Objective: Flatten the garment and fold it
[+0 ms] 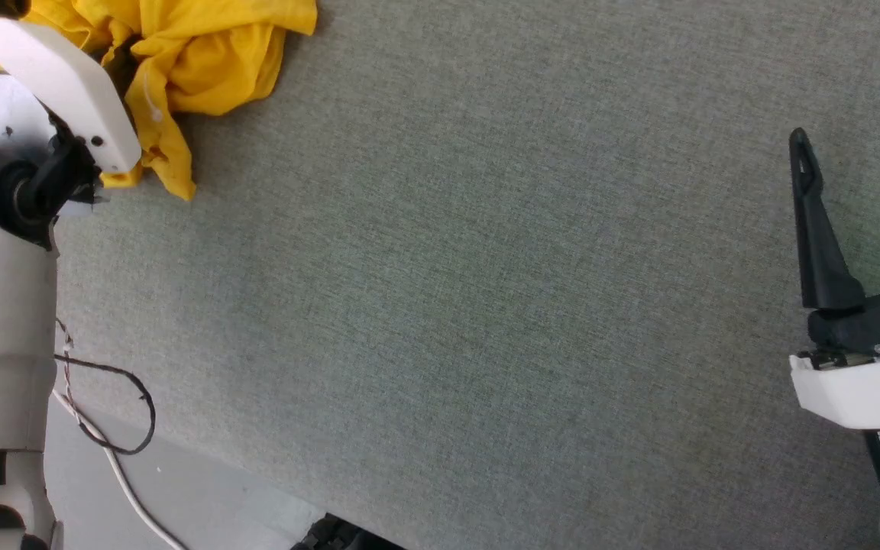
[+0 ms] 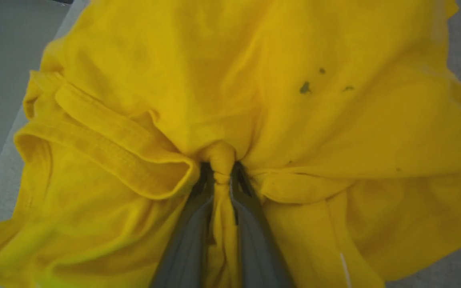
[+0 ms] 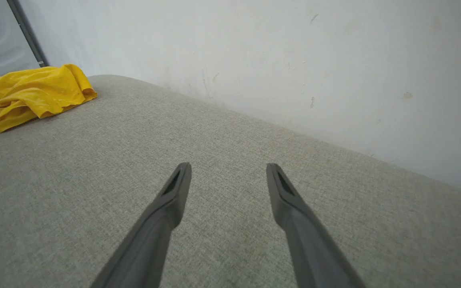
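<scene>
Garment (image 1: 203,61): a bright yellow T-shirt, lying crumpled in a heap at the far left corner of the grey cloth-covered worktop (image 1: 486,305), close to its edge; not flattened, no fold made. At the left gripper (image 2: 221,168) the jaws are drawn nearly together on a pinched ridge of the yellow cloth, which bunches into a small knot between the tips, just beside the ribbed neckband (image 2: 106,136); a few dark print marks (image 2: 305,87) show on the fabric to the other side. In the head view the pale left arm (image 1: 66,84) reaches over the near side of the heap. At the right gripper (image 1: 851,122) the jaws stand wide apart and hold nothing, hovering over bare worktop well apart from the shirt. Assessment: the step in hand is the first pick-up, taking hold of the heap so that it can be brought to the open middle of the worktop and spread. The next move calls for a slow lift and drag toward the centre, so that the cloth trails free and a hem or shoulder shows itself; the right gripper then needs to come across and take a second point, so the two can pull the shirt taut and lay it flat. Risk noted: the heap lies near the worktop's edge, and a slipped pinch could let it slide to the floor (image 1: 203,504).
</scene>
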Available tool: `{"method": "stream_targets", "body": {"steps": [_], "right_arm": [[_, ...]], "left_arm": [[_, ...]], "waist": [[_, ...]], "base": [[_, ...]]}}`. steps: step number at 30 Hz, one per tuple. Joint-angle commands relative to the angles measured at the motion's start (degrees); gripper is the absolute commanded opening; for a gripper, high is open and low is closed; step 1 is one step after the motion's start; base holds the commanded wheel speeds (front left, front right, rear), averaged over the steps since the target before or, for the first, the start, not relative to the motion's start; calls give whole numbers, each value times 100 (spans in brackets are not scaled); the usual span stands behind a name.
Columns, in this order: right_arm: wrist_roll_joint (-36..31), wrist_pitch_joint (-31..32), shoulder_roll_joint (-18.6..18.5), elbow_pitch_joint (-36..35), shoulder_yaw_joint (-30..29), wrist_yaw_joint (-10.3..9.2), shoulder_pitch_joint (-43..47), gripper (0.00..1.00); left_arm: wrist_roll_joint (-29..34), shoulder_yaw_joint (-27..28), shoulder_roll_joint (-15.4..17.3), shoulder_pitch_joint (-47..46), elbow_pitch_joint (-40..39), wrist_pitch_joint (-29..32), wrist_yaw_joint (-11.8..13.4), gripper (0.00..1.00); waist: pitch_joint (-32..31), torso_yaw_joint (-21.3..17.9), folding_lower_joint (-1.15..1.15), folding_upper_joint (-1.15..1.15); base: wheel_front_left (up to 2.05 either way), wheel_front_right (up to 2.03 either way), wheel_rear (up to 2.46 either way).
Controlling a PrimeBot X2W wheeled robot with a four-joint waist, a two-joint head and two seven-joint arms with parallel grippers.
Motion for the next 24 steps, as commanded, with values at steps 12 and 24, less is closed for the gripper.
{"method": "stream_targets", "body": {"steps": [12, 24], "right_arm": [[256, -566, 404, 762, 68, -5, -3, 100], [532, -1160, 710, 1510, -222, -5, 427, 100]], "left_arm": [[146, 96, 586, -257, -139, -472, -35, 0], [-57, 133, 773, -740, -1632, 333, 190, 0]], "waist": [[-1207, -250, 0, 0], [-2368, -724, 0, 0]], "base": [[0, 0, 0], [0, 0, 0]]}}
